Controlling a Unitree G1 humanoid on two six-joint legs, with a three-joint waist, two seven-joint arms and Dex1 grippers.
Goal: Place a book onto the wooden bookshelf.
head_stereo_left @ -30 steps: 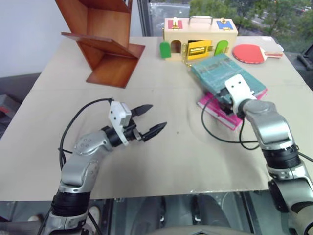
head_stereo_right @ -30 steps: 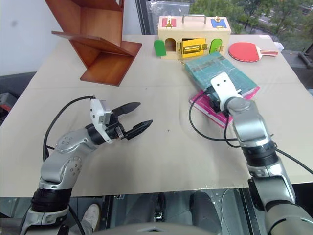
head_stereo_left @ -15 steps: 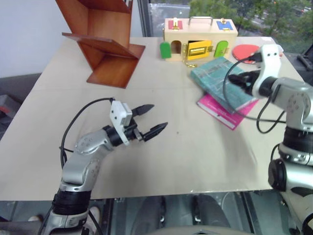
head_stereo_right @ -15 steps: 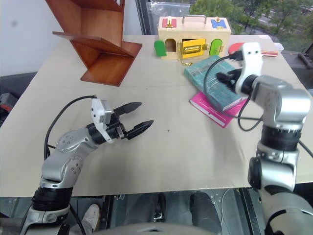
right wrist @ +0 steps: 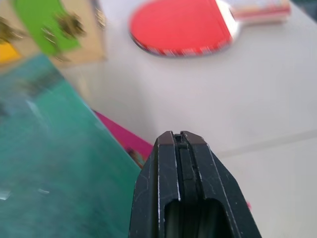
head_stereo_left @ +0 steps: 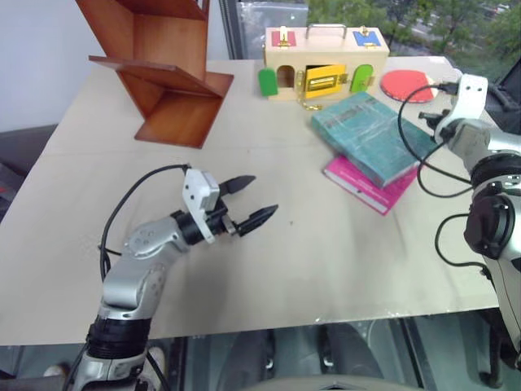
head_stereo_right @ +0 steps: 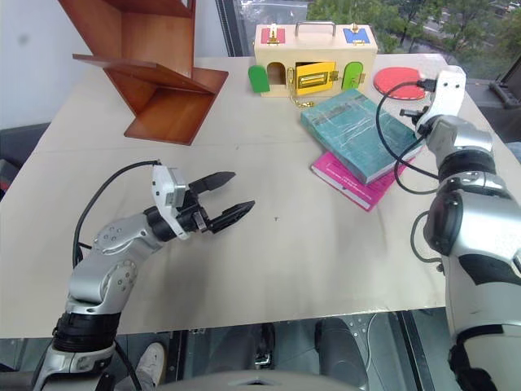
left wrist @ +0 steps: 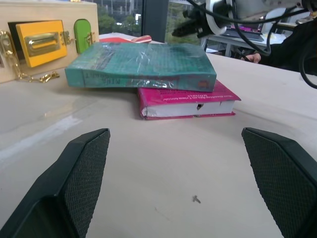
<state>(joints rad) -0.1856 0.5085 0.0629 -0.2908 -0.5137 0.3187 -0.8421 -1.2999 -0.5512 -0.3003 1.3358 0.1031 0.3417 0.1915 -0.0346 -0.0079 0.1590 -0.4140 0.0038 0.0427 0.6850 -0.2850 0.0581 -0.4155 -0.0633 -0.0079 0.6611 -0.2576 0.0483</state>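
**A:** Where's your book sitting?

**B:** The teal book (head_stereo_left: 372, 135) lies flat at about two o'clock on the table (head_stereo_left: 326, 269), resting crosswise on top of the pink book (head_stereo_left: 370, 185). You can see the pink one poking out from under its near edge. The wooden bookshelf (head_stereo_left: 159, 69) stands at about eleven o'clock, well apart from both books; its slanted boards carry nothing that you can see.

**A:** And the box?

**B:** The pale box with coloured doors (head_stereo_left: 324, 61) sits at twelve o'clock, just beyond the teal book. Its yellow door hangs ajar; you cannot make out what is inside, as the opening is dark. A red paddle (head_stereo_left: 407, 84) lies to the box's right.

**A:** Your grippers?

**B:** Your left gripper (head_stereo_left: 251, 200) hovers over bare table near seven o'clock, fingers spread wide, holding nothing. Your right gripper (right wrist: 181, 144) has its fingers pressed together on nothing, above the right edge of the teal book in its wrist view.

**A:** Anything cut off?

**B:** The bookshelf's top runs out of the head views. The right gripper's fingertips are hard to pick out there among the cable and wrist housing.
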